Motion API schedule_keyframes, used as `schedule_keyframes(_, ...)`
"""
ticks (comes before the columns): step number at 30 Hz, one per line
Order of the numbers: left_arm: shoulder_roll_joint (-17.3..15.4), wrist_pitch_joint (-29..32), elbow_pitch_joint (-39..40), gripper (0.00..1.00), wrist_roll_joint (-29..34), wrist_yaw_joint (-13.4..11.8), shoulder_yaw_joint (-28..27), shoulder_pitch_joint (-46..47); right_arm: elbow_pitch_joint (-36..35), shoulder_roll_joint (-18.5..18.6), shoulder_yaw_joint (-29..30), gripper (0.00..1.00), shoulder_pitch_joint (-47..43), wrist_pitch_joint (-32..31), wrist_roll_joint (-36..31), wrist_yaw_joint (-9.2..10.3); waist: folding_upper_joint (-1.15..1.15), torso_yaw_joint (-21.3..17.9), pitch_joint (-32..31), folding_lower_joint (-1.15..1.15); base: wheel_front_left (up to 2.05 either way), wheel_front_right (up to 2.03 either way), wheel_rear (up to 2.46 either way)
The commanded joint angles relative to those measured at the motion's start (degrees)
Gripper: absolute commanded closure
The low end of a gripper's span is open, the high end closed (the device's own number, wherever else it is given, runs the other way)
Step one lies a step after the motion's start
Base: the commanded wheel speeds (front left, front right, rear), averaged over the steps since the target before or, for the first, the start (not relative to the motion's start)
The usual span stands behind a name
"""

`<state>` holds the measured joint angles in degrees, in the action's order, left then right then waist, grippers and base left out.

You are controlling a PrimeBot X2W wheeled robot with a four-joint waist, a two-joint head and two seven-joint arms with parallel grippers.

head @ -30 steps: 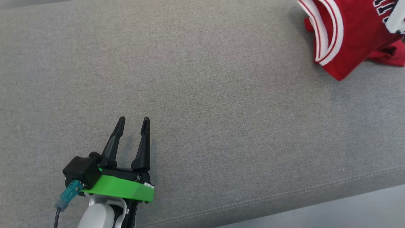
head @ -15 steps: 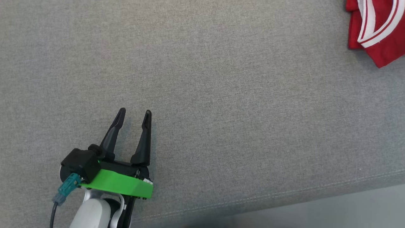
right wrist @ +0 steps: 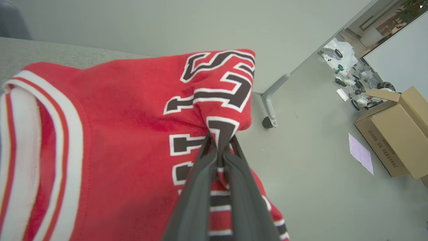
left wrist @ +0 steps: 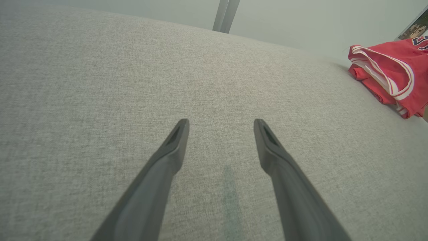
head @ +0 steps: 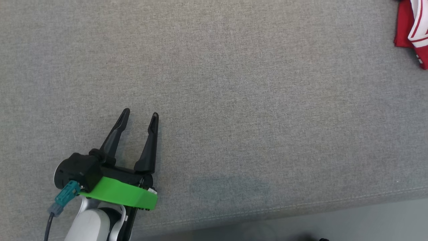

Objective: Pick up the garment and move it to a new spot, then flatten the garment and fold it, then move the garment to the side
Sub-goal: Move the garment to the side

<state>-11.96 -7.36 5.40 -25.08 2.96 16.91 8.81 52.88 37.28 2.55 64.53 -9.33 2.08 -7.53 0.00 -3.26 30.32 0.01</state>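
Note:
The garment (right wrist: 110, 134) is a red jersey with white-and-red trim and dark lettering. In the right wrist view my right gripper (right wrist: 220, 140) is shut on a pinched fold of its lettered front. The garment (head: 413, 28) shows as a small red piece at the head view's top right edge, and the garment (left wrist: 391, 75) lies at the far right of the grey surface in the left wrist view. My left gripper (head: 140, 114) stands open at the lower left, low over bare grey fabric (head: 234, 100), nothing between its fingers.
The grey cushioned surface has a stitched front edge (head: 301, 206) with pale floor below. In the right wrist view a metal leg with a castor (right wrist: 269, 117), a cardboard box (right wrist: 394, 134) and a paper sheet (right wrist: 360, 152) stand on the floor.
The garment has slid toward the head view's right edge, from the top right to a sliver. The left gripper has drifted slightly down, still open.

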Motion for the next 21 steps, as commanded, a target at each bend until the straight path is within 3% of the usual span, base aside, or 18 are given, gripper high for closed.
schedule_keyframes(1, -0.62, 0.18, 0.41, 0.0, 0.38, -0.47, 0.01, -0.22, 0.81, 0.32, 0.16, 1.0, -0.84, 1.02, -0.89, 0.08, 0.0, 0.29, 0.39, -0.01, 0.0, 0.0, 0.0)
schedule_keyframes(6, -1.39, 1.24, 1.9, 0.0, 0.66, -0.84, 0.05, -0.88, 4.05, 0.33, 2.0, 1.0, -1.05, 4.5, -3.54, 0.09, 0.0, 0.26, 0.94, -0.01, 0.0, 0.0, 0.0)
schedule_keyframes(7, -1.52, 1.42, 2.24, 0.0, 0.7, -0.94, 0.07, -0.99, 4.71, 0.21, 2.51, 0.89, -1.22, 5.14, -4.26, 0.09, 0.0, 0.18, 1.02, -0.01, 0.0, 0.0, 0.0)
schedule_keyframes(8, -1.69, 1.59, 2.54, 0.0, 0.7, -0.97, 0.09, -1.09, 5.26, 0.12, 3.17, 0.62, -1.34, 5.85, -4.9, 0.09, 0.0, 0.1, 1.07, -0.01, 0.0, 0.0, 0.0)
schedule_keyframes(9, -1.9, 1.73, 2.85, 0.0, 0.69, -1.05, 0.09, -1.18, 5.67, 0.17, 4.08, 0.18, -1.32, 6.74, -5.73, 0.09, 0.0, -0.01, 1.1, -0.01, 0.0, 0.0, 0.0)
schedule_keyframes(10, -2.08, 1.95, 3.03, 0.0, 0.71, -1.16, 0.08, -1.24, 6.06, 0.11, 4.84, 0.0, -1.38, 7.46, -6.72, 0.09, 0.0, -0.14, 1.1, -0.01, 0.0, 0.0, 0.0)
schedule_keyframes(15, -2.52, 2.53, 3.87, 0.0, 0.79, -1.51, 0.18, -1.65, 6.44, -0.19, 9.76, 0.0, -1.35, 10.76, -12.92, 0.09, 0.0, -0.69, 1.05, -0.01, 0.0, 0.0, 0.0)
schedule_keyframes(21, -2.87, 2.91, 4.29, 0.0, 0.66, -1.9, 0.11, -1.57, 7.69, -3.16, 13.58, 0.0, -0.26, 11.81, -16.19, 0.09, 0.0, -1.51, 1.07, -0.01, 0.0, 0.0, 0.0)
